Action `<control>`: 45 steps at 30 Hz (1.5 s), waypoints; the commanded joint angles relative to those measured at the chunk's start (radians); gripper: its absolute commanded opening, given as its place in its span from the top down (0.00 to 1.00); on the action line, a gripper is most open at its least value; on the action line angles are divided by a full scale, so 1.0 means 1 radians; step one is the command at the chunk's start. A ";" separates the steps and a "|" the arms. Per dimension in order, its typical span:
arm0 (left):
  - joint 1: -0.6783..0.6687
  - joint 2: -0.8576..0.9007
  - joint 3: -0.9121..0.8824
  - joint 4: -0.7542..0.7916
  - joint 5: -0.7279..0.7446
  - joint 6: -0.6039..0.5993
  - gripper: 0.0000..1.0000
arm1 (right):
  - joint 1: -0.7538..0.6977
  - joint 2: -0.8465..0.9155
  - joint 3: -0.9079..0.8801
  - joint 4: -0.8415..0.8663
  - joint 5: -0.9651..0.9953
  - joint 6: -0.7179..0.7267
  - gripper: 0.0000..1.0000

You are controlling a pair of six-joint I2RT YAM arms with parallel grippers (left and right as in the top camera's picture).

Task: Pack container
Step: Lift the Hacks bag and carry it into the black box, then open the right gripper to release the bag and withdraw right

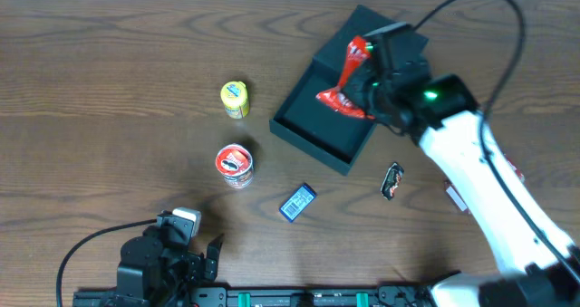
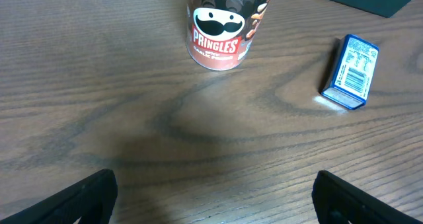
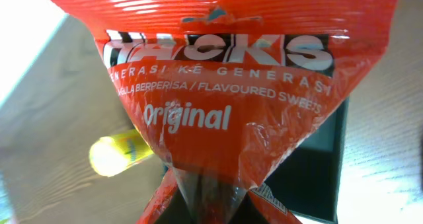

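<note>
One red sweets bag [image 1: 341, 99] hangs pinched in my right gripper [image 1: 370, 71] over the container [image 1: 313, 124], positioned to land inside; left gripper [image 2: 215, 197] idles, fingers spread.

Right arm [image 1: 471, 153] outstretched, right fingers [image 1: 374, 64] clamped; left arm [image 1: 145, 263] folded, left fingers [image 2: 86, 194] apart.

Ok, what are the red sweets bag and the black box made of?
The red sweets bag looks like thin glossy plastic film: crinkles, bright highlights. The black box looks rigid and matte, with straight walls and no shine, perhaps plastic or coated card; I can't tell which.
</note>
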 commanded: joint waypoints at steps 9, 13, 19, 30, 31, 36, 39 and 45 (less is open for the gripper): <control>0.005 -0.006 -0.028 -0.020 0.011 -0.010 0.05 | 0.012 0.228 0.005 0.043 -0.021 0.047 0.99; 0.005 -0.006 -0.028 -0.020 0.011 -0.010 0.05 | 0.012 0.275 0.005 0.035 -0.023 0.014 0.99; 0.005 -0.006 -0.028 -0.020 0.011 -0.010 0.05 | 0.011 0.294 0.004 0.011 -0.017 -0.015 0.99; 0.005 -0.006 -0.028 -0.020 0.011 -0.010 0.05 | 0.012 0.294 0.004 -0.066 0.061 -0.029 0.99; 0.005 -0.006 -0.028 -0.020 0.011 -0.010 0.05 | 0.012 0.294 0.004 -0.069 0.066 -0.029 0.99; 0.005 -0.006 -0.028 -0.020 0.011 -0.010 0.05 | 0.012 0.294 0.004 -0.069 0.069 -0.029 0.89; 0.005 -0.006 -0.028 -0.020 0.011 -0.010 0.05 | 0.012 0.294 0.004 -0.070 0.072 -0.029 0.71; 0.005 -0.006 -0.028 -0.020 0.011 -0.010 0.05 | 0.012 0.294 0.004 -0.070 0.071 -0.029 0.11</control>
